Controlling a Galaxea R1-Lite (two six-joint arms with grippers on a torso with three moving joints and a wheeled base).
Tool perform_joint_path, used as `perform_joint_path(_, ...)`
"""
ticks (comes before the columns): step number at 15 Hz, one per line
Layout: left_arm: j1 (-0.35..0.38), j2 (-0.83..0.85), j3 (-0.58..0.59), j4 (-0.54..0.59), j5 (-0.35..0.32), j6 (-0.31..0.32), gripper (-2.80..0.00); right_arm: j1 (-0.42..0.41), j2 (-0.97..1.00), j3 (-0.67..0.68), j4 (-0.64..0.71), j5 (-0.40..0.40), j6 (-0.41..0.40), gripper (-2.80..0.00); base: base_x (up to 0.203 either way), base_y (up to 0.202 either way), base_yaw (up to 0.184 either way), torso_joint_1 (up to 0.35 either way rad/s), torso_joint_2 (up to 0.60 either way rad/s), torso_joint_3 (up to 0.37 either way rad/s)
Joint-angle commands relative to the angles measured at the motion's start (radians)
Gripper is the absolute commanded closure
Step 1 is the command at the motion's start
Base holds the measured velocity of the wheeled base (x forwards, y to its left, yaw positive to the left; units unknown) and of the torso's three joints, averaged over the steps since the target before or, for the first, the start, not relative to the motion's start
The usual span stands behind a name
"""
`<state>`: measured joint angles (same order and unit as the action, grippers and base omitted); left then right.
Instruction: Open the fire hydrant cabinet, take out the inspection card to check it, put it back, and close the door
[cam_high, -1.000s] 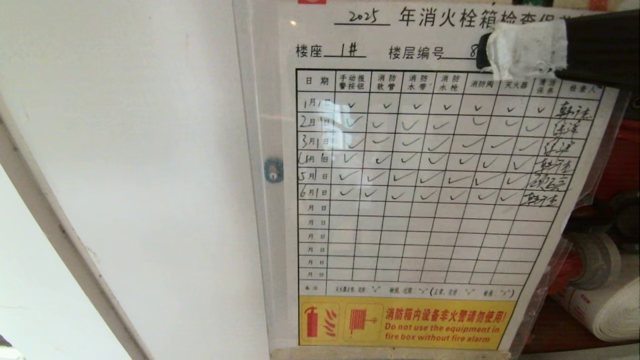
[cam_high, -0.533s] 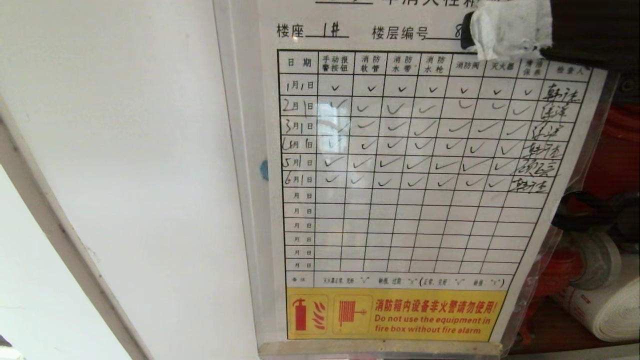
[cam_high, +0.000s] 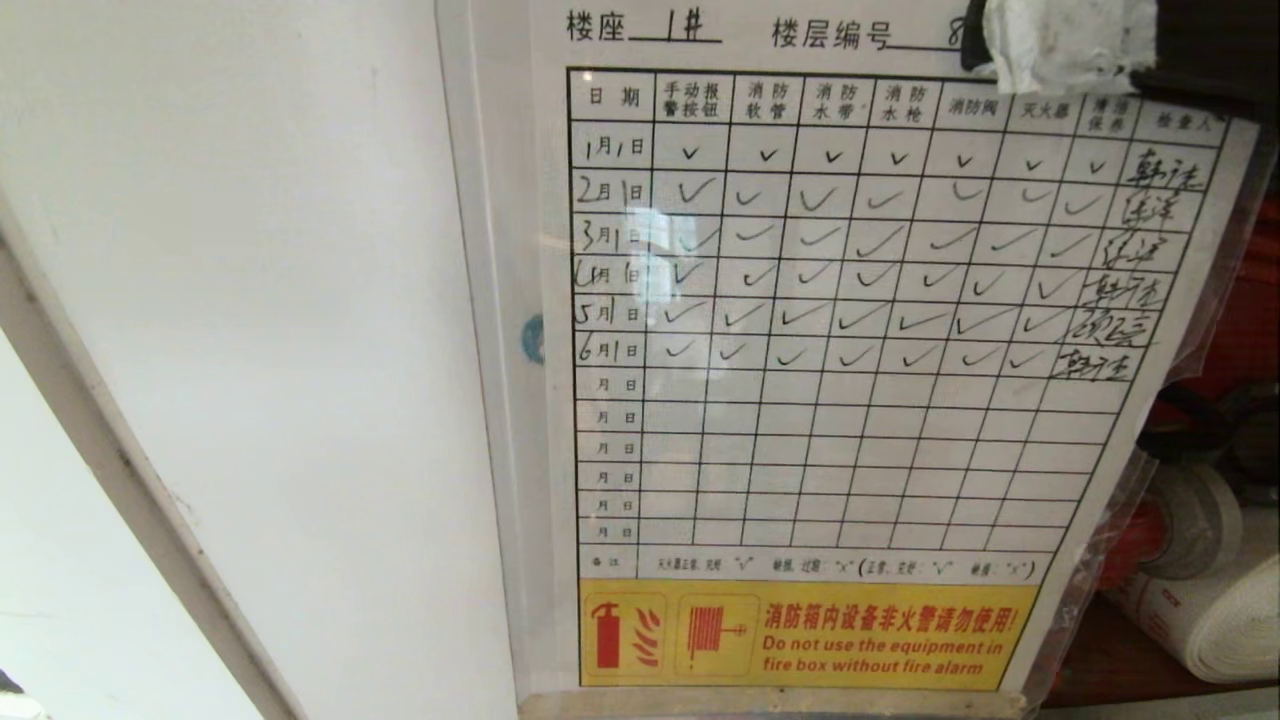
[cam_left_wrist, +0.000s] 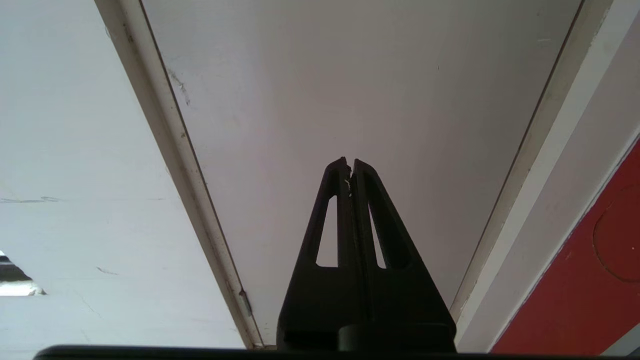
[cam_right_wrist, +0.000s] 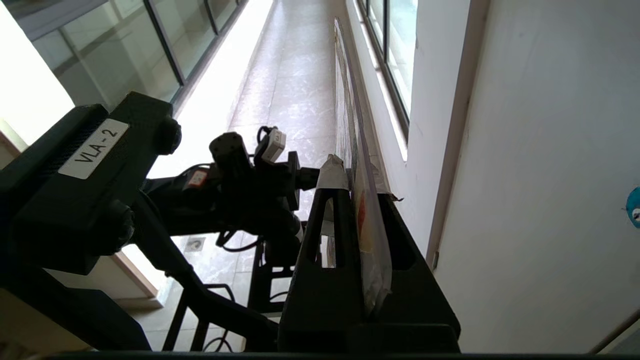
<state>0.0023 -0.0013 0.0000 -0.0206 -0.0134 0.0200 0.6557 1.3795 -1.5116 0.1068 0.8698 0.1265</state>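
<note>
Two of the task's four steps read as done — the cabinet is open and the card (cam_high: 820, 330) is out. In the head view the card, inside its clear sleeve, hangs upright and fills the centre of the frame, its grid and yellow warning strip facing the camera. The right gripper (cam_high: 1060, 45) holds it by the upper right corner; in the right wrist view the jaws are clamped on the sleeve's edge, the card (cam_right_wrist: 357, 200) seen edge-on between the taped fingertips (cam_right_wrist: 332, 175).

Behind the card's right edge the open cabinet (cam_high: 1230, 340) shows red fittings and a rolled white hose (cam_high: 1215, 610), so the door stands off the opening; the door itself is not in view. To the left of the card is a plain white door (cam_high: 260, 330) with a small blue lock (cam_high: 531, 338) half hidden by the sleeve.

The left gripper (cam_left_wrist: 350, 165) hangs idle, jaws together and empty, pointing down along the foot of the white door.

Current step, as judged: checking — the card is presented square to the head camera. Two steps remain: return the card to the cabinet, then shut the door. The return calls for releasing the sleeve only once it is seated inside.
</note>
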Motion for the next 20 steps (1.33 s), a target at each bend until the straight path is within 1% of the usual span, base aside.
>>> perform_joint_path(1,0.001,0.000,0.006,-0.001,0.000,0.000,0.00,-0.001,-0.017,-0.009,-0.001,0.006,0.004,0.00,0.000,0.000,0.000,0.000,0.00,0.000)
perform_joint_path(4,0.001,0.000,0.008,-0.001,0.000,0.000,0.00,0.002,-0.019,-0.012,0.001,0.006,0.030,0.00,0.000,0.000,0.000,0.000,0.00,0.000)
perform_joint_path(5,0.001,0.000,0.008,-0.001,0.000,0.000,0.00,0.010,-0.014,-0.012,0.001,0.007,0.033,0.00,0.000,0.000,0.000,0.000,0.00,0.000)
perform_joint_path(7,0.001,0.000,0.008,-0.001,0.000,0.000,0.00,0.019,-0.005,-0.013,-0.005,0.010,0.068,0.00,0.000,0.000,0.000,0.000,0.00,0.000)
perform_joint_path(8,0.001,0.000,0.008,-0.001,0.000,0.000,0.00,0.036,0.002,-0.013,-0.005,0.009,0.075,0.00,0.000,0.000,0.000,0.000,0.00,0.000)
perform_joint_path(14,0.001,0.000,0.008,0.000,0.000,0.000,0.00,0.042,0.018,-0.012,-0.009,0.008,0.099,0.00,0.000,0.000,0.000,0.000,0.00,0.000)
perform_joint_path(18,0.001,0.000,0.008,-0.001,0.000,0.001,0.00,0.042,0.023,-0.007,-0.006,0.008,0.100,0.00,0.000,0.000,0.000,0.000,0.00,0.000)
perform_joint_path(20,0.001,0.000,0.008,0.000,0.000,0.000,0.00,0.042,0.026,-0.006,-0.006,0.008,0.115,0.00,0.000,0.000,0.000,0.000,0.00,0.000)
